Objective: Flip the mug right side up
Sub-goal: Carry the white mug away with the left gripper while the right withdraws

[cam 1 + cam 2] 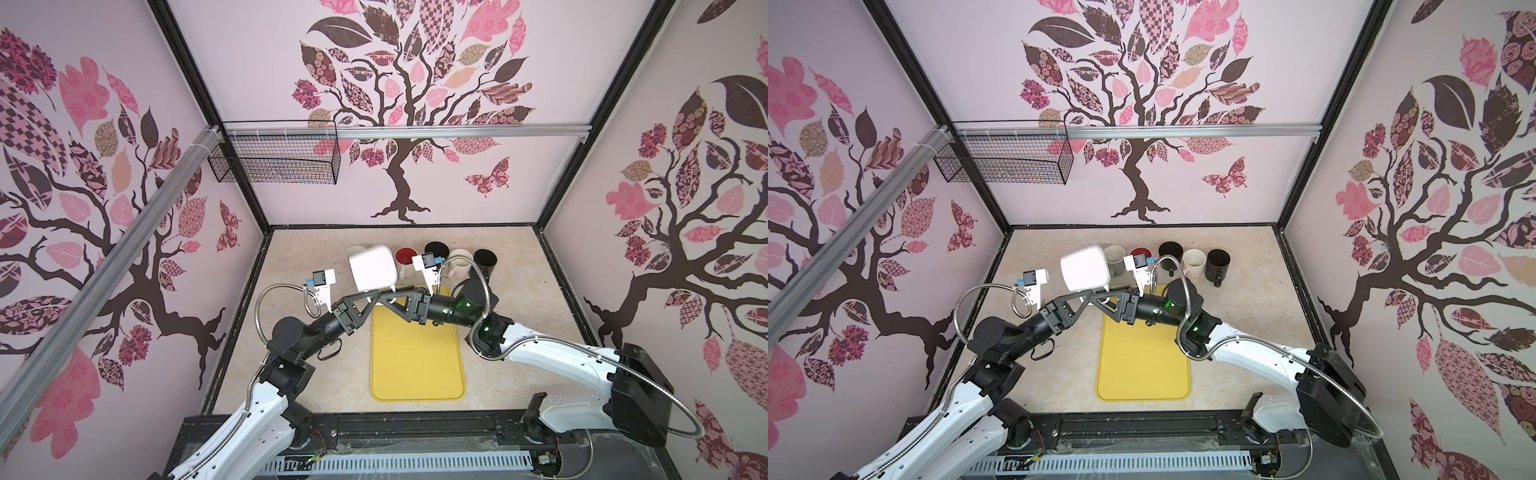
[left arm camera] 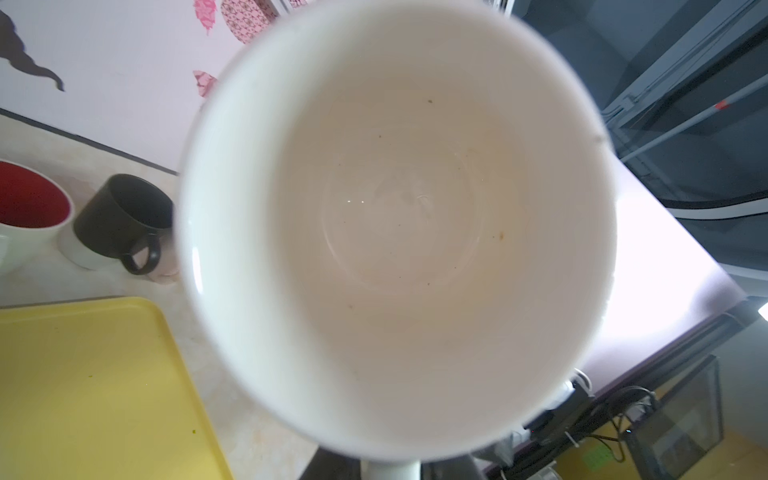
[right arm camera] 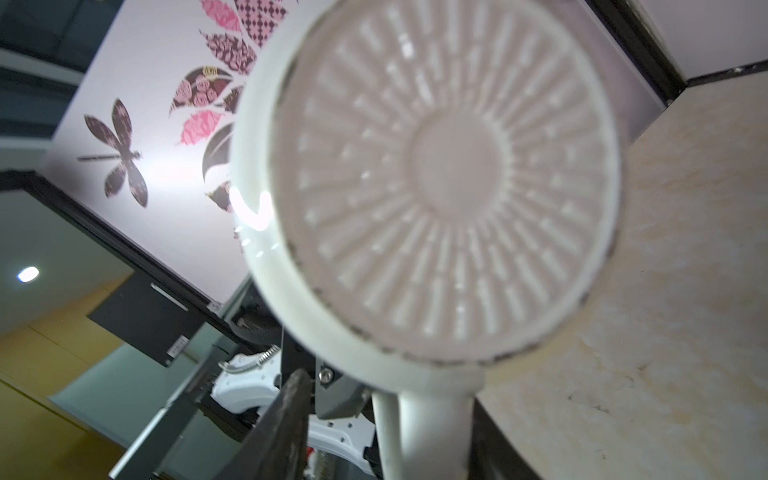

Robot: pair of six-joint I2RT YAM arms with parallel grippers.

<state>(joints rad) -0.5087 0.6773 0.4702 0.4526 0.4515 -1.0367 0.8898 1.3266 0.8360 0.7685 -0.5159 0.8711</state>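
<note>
A white mug [image 1: 372, 268] [image 1: 1084, 268] hangs tipped on its side above the far end of the yellow tray [image 1: 415, 357]. My left gripper [image 1: 373, 296] is shut on the mug's handle [image 2: 392, 469]. In the left wrist view the mug's empty inside [image 2: 395, 228] fills the picture. My right gripper [image 1: 388, 297] meets it from the other side and faces the ribbed base [image 3: 449, 187]. Its jaws stand open on either side of the handle [image 3: 419, 436]. A gap shows between the handle and one dark finger [image 3: 286, 419].
Several upright mugs stand in a row at the back: white [image 1: 355, 253], red-lined [image 1: 406, 255], black [image 1: 436, 249], cream [image 1: 459, 262], black [image 1: 485, 259]. A wire basket [image 1: 274, 158] hangs on the back wall at the left. Patterned walls close in three sides.
</note>
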